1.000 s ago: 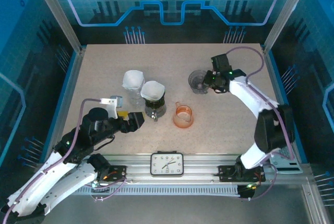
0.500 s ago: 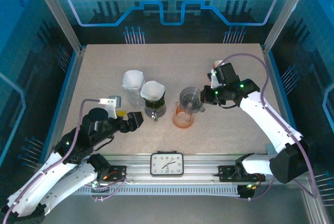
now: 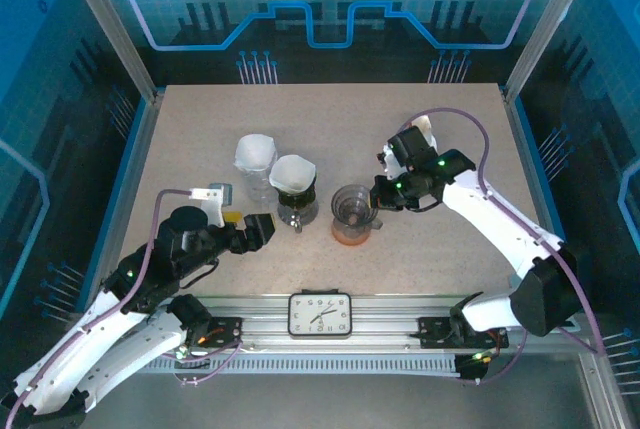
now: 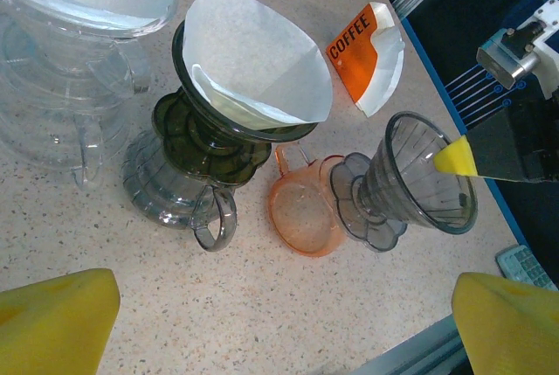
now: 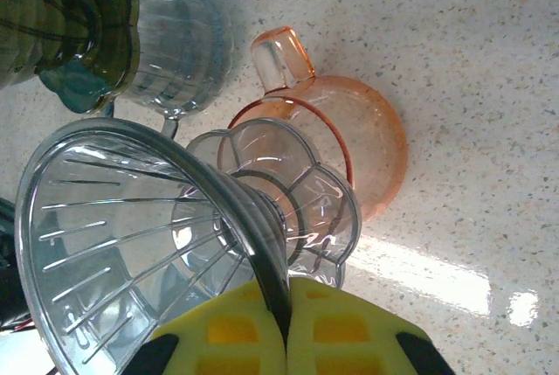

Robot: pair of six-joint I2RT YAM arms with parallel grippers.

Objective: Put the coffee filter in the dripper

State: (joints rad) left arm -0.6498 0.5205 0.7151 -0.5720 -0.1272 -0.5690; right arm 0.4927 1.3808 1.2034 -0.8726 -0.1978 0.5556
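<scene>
"Pinching what, the right gripper point(image 5: 286, 309)?"
"Clear dripper point(image 5: 148, 235), clamped at its rim, tilted over the orange cup point(image 5: 371, 143)."
"Left gripper point(image 4: 279, 327)?"
"Spread wide, empty, left of that cup. Coffee filter point(image 4: 262, 78) sits in the dark dripper point(image 4: 214, 135) beside the cup."

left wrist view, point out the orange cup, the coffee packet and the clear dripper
orange cup point(image 4: 301, 216), left wrist view, on its inner bottom
coffee packet point(image 4: 351, 53), left wrist view, on the orange printed panel
clear dripper point(image 4: 417, 174), left wrist view, on the ribbed inside of its cone
</scene>
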